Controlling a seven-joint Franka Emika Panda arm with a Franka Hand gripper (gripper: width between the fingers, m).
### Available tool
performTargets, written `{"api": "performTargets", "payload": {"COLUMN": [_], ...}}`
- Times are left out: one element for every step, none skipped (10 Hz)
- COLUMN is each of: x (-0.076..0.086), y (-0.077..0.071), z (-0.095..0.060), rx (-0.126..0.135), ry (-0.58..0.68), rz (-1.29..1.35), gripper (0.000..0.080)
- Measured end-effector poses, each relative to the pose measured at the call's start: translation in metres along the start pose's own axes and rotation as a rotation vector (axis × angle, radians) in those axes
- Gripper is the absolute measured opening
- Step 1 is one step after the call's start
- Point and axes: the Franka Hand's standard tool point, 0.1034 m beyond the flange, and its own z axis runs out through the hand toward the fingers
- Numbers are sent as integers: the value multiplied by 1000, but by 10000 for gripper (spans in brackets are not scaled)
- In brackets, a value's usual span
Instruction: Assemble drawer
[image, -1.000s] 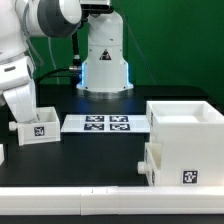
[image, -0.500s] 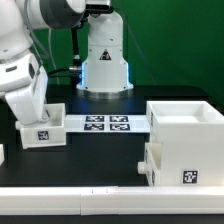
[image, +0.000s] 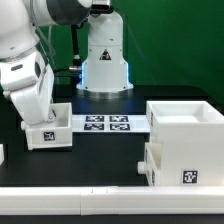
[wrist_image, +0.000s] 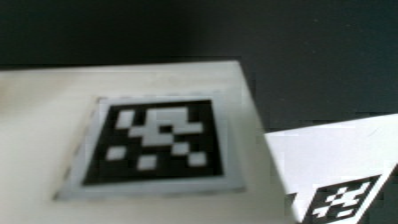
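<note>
On the black counter (image: 100, 150) the end effector (image: 40, 112) meets 1 tray (image: 50, 131), grip impossible to tell; casing (image: 185, 125) well apart, so assembly seems barely begun.

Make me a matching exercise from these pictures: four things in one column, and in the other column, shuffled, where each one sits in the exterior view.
Things:
1. small tray
2. marker board
3. large casing
4. arm's base

Places:
A. at the exterior view's right
B. standing at the back, near the middle
C. at the exterior view's left
D. lying flat on the table, near the middle

Pairs: 1-C; 2-D; 3-A; 4-B
</note>
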Motion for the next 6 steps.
{"api": "performTargets", "payload": {"x": [-3, 1, 11, 17, 15, 14], "y": [1, 3, 9, 13, 11, 10], "z": [-12, -21, -26, -25, -24, -24], "rx": [-62, -93, -111, -108, -107, -106], "ry": [18, 30, 36, 36, 37, 38], "rz": [-26, -6, 4, 34, 31, 36], "gripper": [37, 37, 37, 37, 37, 37]}}
